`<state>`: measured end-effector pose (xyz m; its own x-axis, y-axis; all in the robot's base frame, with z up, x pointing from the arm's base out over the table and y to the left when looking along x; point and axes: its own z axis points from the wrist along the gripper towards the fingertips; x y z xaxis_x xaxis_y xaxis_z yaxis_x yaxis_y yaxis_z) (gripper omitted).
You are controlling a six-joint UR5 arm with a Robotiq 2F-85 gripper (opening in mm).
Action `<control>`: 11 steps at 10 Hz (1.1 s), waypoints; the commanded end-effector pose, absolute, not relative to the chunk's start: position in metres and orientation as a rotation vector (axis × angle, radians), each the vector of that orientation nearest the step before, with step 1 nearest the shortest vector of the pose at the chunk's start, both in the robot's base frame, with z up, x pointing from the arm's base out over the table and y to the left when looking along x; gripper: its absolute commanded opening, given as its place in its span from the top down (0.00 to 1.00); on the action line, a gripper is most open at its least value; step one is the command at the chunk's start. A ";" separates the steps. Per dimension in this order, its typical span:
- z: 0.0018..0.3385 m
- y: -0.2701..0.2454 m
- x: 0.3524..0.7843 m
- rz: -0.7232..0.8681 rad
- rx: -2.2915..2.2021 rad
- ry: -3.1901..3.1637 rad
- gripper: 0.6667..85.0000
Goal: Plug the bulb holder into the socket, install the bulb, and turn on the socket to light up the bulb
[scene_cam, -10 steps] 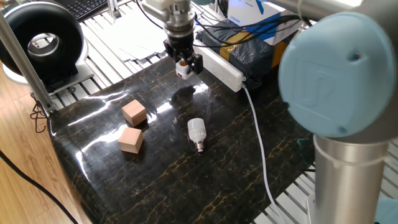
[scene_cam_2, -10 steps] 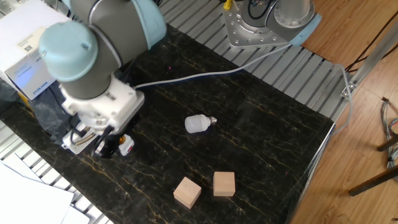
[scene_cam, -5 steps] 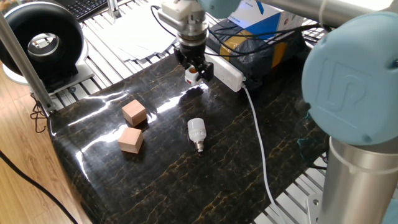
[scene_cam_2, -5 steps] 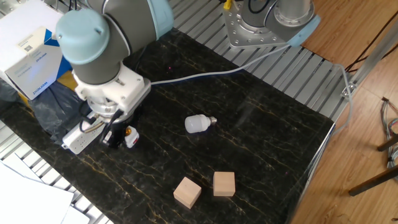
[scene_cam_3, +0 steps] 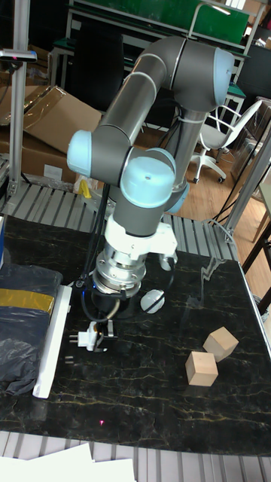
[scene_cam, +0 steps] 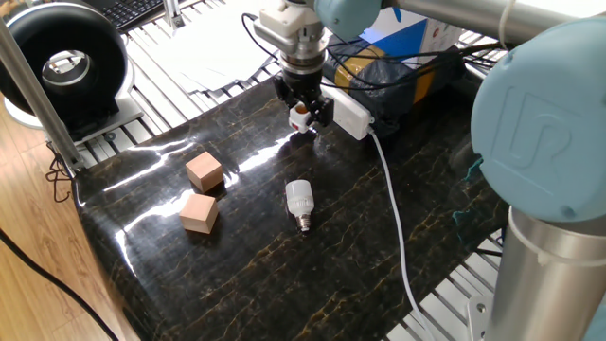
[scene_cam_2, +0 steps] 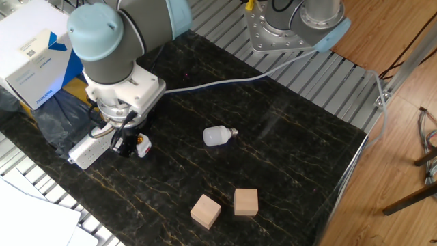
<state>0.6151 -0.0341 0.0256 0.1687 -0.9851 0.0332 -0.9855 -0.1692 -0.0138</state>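
Bulb holder (scene_cam_3: 92, 338) carried in the gripper (scene_cam_3: 96, 337), prongs pointing sideways toward the socket (scene_cam_3: 53, 339), just beside its long face and not yet seated. Moved along the strip's edge over the last second, from one spot beside it to another farther along, so the plug-in step looks close, pending final alignment of prongs with holes. Jaws closed narrowly on the small white cube, orange-brown opening showing between the dark fingers (scene_cam: 323, 111) in one fixed view; no other contact visible, though whether the holder clears the tabletop cannot be told. Bulb (scene_cam: 299, 201) lying on its side on the dark table (scene_cam: 237, 275), well apart from the gripper, untouched. Two wooden blocks (scene_cam: 202, 192) farther off, out of the way.
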 end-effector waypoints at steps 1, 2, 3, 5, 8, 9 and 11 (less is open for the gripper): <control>0.024 -0.045 0.616 0.059 2.392 -2.032 1.00; 0.024 -0.048 0.616 0.064 2.384 -2.039 1.00; 0.023 -0.047 0.613 0.050 2.382 -2.040 1.00; 0.022 -0.047 0.611 0.039 2.373 -2.048 1.00; 0.019 -0.043 0.608 0.011 2.367 -2.062 1.00; 0.020 -0.042 0.607 0.001 2.366 -2.065 1.00; 0.021 -0.039 0.605 -0.022 2.366 -2.058 1.00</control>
